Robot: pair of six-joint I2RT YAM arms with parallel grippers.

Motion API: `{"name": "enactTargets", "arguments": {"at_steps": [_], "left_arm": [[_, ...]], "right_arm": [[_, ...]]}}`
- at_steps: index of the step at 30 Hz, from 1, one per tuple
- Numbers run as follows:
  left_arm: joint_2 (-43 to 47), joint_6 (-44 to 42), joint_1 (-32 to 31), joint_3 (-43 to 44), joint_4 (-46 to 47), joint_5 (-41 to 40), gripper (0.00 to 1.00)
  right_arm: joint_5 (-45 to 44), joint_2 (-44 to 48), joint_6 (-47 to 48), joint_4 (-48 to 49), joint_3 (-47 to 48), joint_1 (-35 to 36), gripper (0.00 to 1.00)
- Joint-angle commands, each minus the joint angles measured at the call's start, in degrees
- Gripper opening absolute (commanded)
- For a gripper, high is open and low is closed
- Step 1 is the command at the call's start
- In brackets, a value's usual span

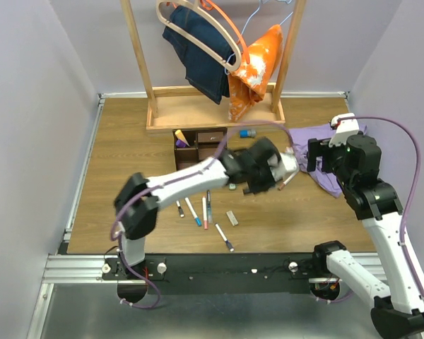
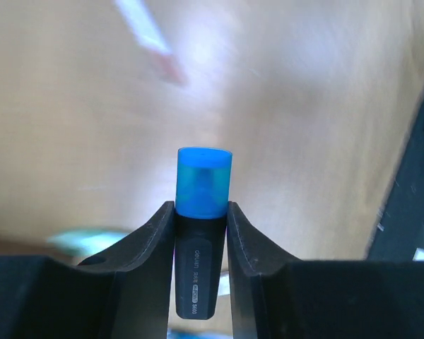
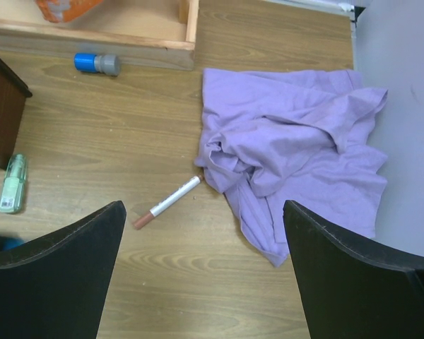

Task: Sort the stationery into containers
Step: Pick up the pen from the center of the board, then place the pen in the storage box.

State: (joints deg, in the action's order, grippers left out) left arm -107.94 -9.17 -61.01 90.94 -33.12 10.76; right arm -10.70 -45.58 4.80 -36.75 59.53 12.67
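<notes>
My left gripper (image 2: 203, 212) is clamped on a stubby highlighter (image 2: 204, 180) with a dark barrel and a clear blue cap. It is pinched at the neck, with the cap poking out past my fingertips, and I hold it in the air above the table (image 1: 127, 162). My right gripper (image 3: 203, 210) hangs with its jaws spread wide and nothing between them.

I judge the sort barely begun. In the overhead view the dark organizer (image 1: 198, 146) sits at about 10 o'clock from my left gripper. One purple piece (image 1: 181, 135) stands in a slot; it may be a highlighter, but the view is too small to be sure.

Plenty is left. A loose group of pens (image 1: 203, 210) lies at 7 o'clock from that gripper, with the beige eraser (image 1: 231, 217) beside them. Below my right wrist, a white pen (image 3: 167, 203) with a reddish tip lies just at the edge of the purple cloth (image 3: 290, 141). A green highlighter (image 3: 12, 185) lies at 9 o'clock, and a blue-capped item (image 3: 96, 63) lies at 11 o'clock, by the base of the clothes rack (image 1: 215, 116).

Small white print runs along the held barrel, but I cannot read it.
</notes>
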Motion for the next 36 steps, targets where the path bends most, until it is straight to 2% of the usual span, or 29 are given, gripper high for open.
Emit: {"name": "enactTargets", "arguments": {"at_steps": [1, 5, 9, 12, 15, 17, 22, 27, 36], "left_arm": [[9.9, -1.5, 8.0, 4.2, 0.5, 1.5, 0.27], [16.4, -3.1, 18.6, 2.0, 4.6, 2.9, 0.28], [22.1, -2.8, 27.8, -4.3, 15.7, 6.8, 0.27], [26.2, -1.8, 32.3, -9.9, 21.2, 10.8, 0.27], [29.6, -1.6, 36.7, -17.7, 31.2, 13.8, 0.3], [30.2, -0.9, 39.5, -21.4, 32.9, 15.7, 0.31], [27.8, 2.7, 44.8, -26.1, 42.9, 20.6, 0.31], [22.0, 7.6, 49.1, -27.0, 50.2, 23.8, 0.31], [15.3, 14.0, 50.0, -29.1, 58.6, 27.4, 0.31]], "right_arm": [[2.2, -2.6, 1.1, 2.9, 2.8, -0.4, 1.0], [5.2, -6.0, 1.2, 4.7, 4.4, -0.3, 1.0], [7.4, -10.3, 1.4, 6.8, 6.4, -0.4, 1.0], [8.2, -15.5, 1.8, 7.1, 9.6, -0.3, 1.0], [9.3, -20.2, 2.4, 7.3, 11.8, -0.3, 1.0], [9.6, -23.7, 2.8, 6.9, 14.5, -0.3, 1.0], [8.1, -29.5, 5.0, 5.4, 19.5, -0.4, 1.0], [6.4, -33.5, 7.9, 3.9, 23.2, -0.3, 1.0], [3.0, -36.9, 10.7, 5.8, 21.6, -0.4, 1.0]]}}
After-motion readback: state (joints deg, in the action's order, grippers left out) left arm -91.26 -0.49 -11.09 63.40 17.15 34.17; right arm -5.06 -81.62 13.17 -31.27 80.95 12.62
